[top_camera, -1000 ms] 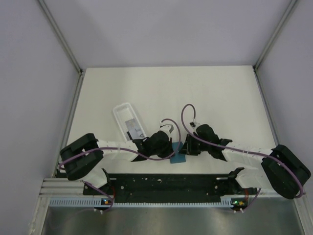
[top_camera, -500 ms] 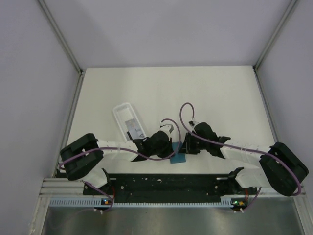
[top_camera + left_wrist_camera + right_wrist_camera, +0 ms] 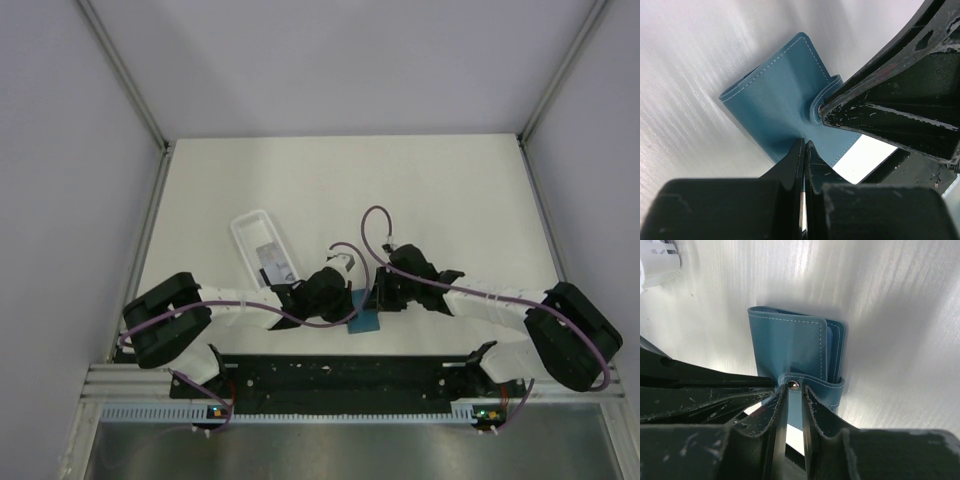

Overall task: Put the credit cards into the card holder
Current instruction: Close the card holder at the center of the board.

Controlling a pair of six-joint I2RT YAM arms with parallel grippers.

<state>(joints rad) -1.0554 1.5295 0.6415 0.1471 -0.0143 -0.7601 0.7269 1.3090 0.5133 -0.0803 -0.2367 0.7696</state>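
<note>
**A:** Start with the biggest thing in the overhead view.

**B:** That's the white table (image 3: 420, 190). The left arm (image 3: 235, 312) and right arm (image 3: 490, 305) reach in from either side and meet head to head near its front middle.

**A:** And the long white tray (image 3: 248, 228)?

**B:** It sits at an angle just beside the left wrist. A pale card (image 3: 273, 262) with dark markings lies in it. The right wrist camera catches only a corner of the tray, and the left wrist camera shows none of it.

**A:** Where is the card holder (image 3: 366, 323)?

**B:** On the table between the two gripper heads. From above only a teal corner peeks out. The wrist cameras show it lying flat and folded, with a strap wrapped round one edge.

**A:** What about the left gripper (image 3: 804, 144)?

**B:** It's clenched, with the fingers pressed together and the tips at the holder's edge. A thin pale sliver shows between them, but I can't tell whether it's a card.

**A:** And the right gripper (image 3: 795, 390)?

**B:** Its jaws stand a narrow slit apart, with the tips at the snap tab (image 3: 832, 387), right by its metal stud (image 3: 793, 385). I can't tell whether they pinch it. The left wrist camera shows one right finger touching that stud.
</note>
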